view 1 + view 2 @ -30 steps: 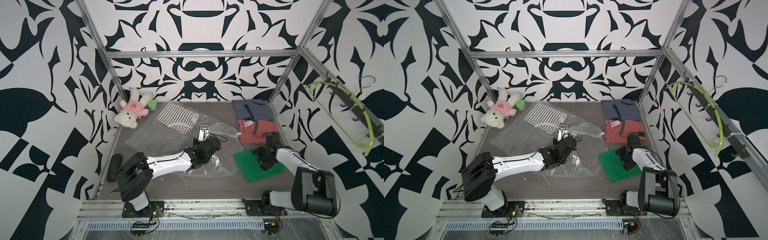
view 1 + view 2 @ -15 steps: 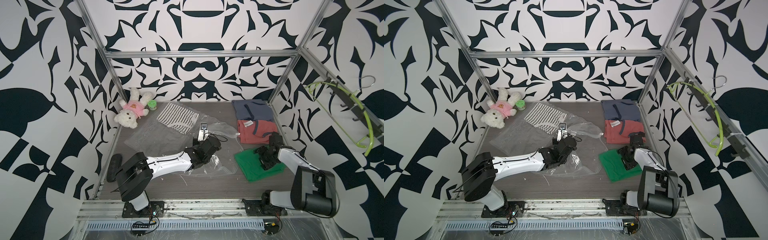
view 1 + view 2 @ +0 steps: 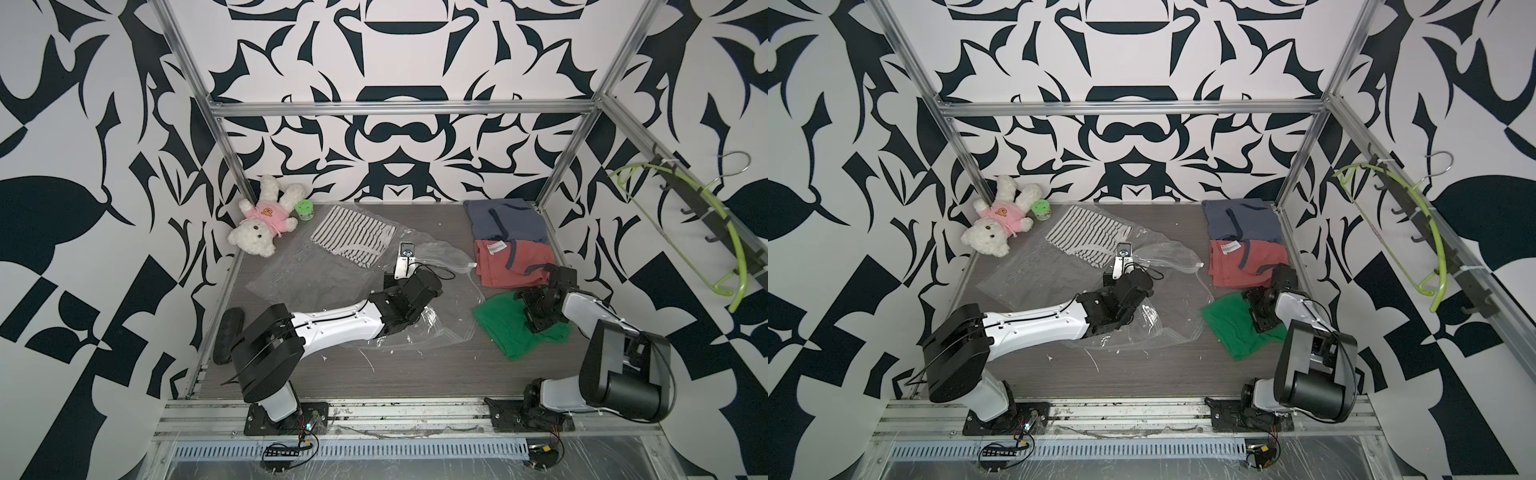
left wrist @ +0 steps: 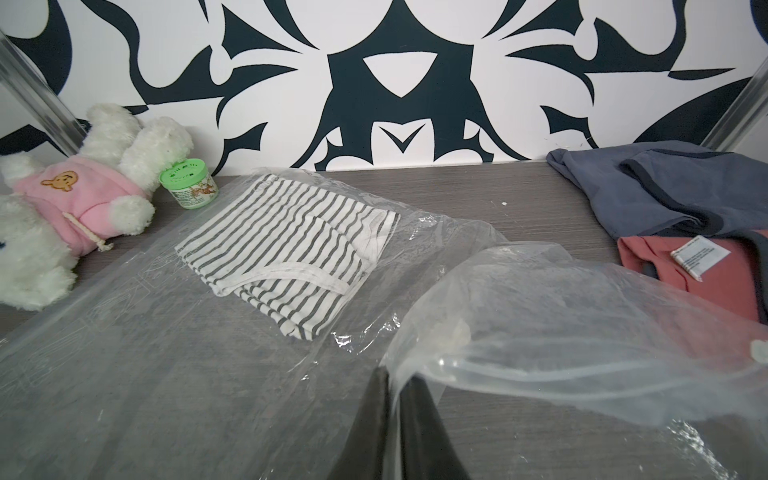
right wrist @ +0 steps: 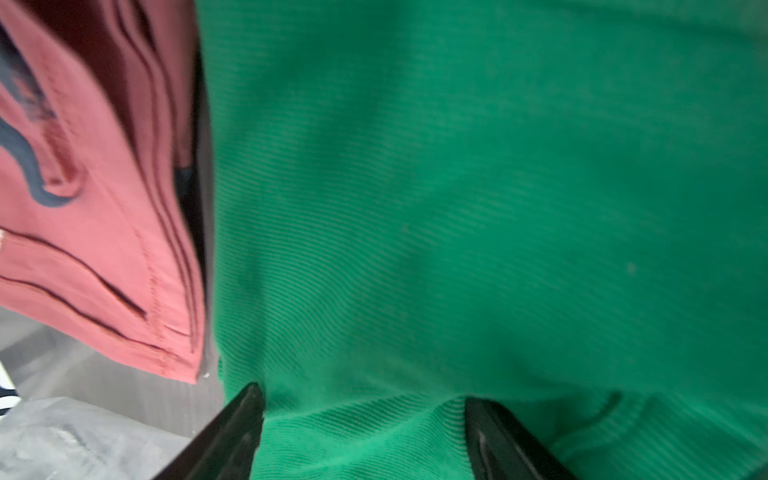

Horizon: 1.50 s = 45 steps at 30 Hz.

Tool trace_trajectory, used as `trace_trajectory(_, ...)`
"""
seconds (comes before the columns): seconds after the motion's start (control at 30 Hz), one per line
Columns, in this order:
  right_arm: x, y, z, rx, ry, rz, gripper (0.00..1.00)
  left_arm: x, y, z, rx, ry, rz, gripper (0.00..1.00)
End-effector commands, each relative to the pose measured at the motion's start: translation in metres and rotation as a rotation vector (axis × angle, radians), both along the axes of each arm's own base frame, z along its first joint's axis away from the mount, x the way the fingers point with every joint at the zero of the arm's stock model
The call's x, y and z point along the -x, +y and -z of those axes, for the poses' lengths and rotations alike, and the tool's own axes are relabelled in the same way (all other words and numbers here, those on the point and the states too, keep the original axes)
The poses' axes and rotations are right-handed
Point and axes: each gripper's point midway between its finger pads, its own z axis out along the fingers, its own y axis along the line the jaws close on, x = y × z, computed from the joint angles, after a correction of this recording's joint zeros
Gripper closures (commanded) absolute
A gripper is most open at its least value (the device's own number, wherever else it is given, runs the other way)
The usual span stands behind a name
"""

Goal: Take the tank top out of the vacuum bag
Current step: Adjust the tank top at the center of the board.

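Two claws: left claw (image 4: pixel 397 376) pinched shut on the edge of the vacuum bag (image 4: pixel 582 324) mid-table, right claw (image 5: pixel 363 397) wide over the green tank top (image 5: pixel 457 208) lying just beside it — extraction not done yet, striped top still in the bag.

Robot lab cell, aluminium frame (image 3: pixel 399 109), patterned walls (image 3: pixel 399 54), left arm (image 3: pixel 336 328), right arm (image 3: pixel 582 307), base rail (image 3: pixel 407 415)

Left arm (image 3: pixel 332 328) stretches far forward, wrist bent, with the left gripper (image 4: pixel 392 376) pinched closed on a fold of the vacuum bag (image 4: pixel 582 316). Right arm (image 3: pixel 584 309) is folded sharply at the elbow; the right gripper (image 5: pixel 363 401) points downward, jaws spread wide.
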Motion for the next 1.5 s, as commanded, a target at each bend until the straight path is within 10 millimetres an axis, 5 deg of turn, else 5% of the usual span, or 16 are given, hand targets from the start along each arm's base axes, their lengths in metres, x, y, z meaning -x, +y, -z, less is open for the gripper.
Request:
trace_trajectory(0.0, 0.011, 0.002, 0.026, -0.015, 0.074, -0.008, 0.22, -0.004, 0.007, -0.016, 0.019, -0.032, -0.045, 0.89)
trace_trajectory(0.4, 0.0, -0.014, 0.014, 0.037, 0.062, 0.039, 0.22, 0.0, 0.019, -0.04, 0.037, -0.086, -0.054, 0.89)
trace_trajectory(0.63, 0.021, -0.011, 0.005, 0.031, 0.079, 0.115, 0.22, 0.0, 0.023, -0.043, 0.047, -0.098, -0.054, 0.89)
trace_trajectory(0.83, 0.046, -0.035, -0.039, 0.23, 0.057, 0.146, 0.22, 0.001, 0.027, -0.043, 0.056, -0.105, -0.054, 0.89)
trace_trajectory(0.97, 0.045, -0.044, -0.068, 0.335, -0.006, 0.099, 0.24, 0.0, 0.025, -0.041, 0.06, -0.101, -0.04, 0.89)
trace_trajectory(1.13, 0.037, -0.007, -0.084, 0.464, 0.023, -0.166, 0.25, 0.0, 0.022, -0.042, 0.058, -0.096, -0.022, 0.89)
trace_trajectory(1.27, 0.047, 0.039, -0.06, 0.366, 0.122, -0.383, 0.26, 0.0, 0.021, -0.042, 0.065, -0.089, -0.007, 0.88)
trace_trajectory(1.47, 0.054, 0.067, -0.029, 0.239, 0.131, -0.493, 0.38, 0.002, 0.029, -0.04, 0.075, -0.084, -0.029, 0.89)
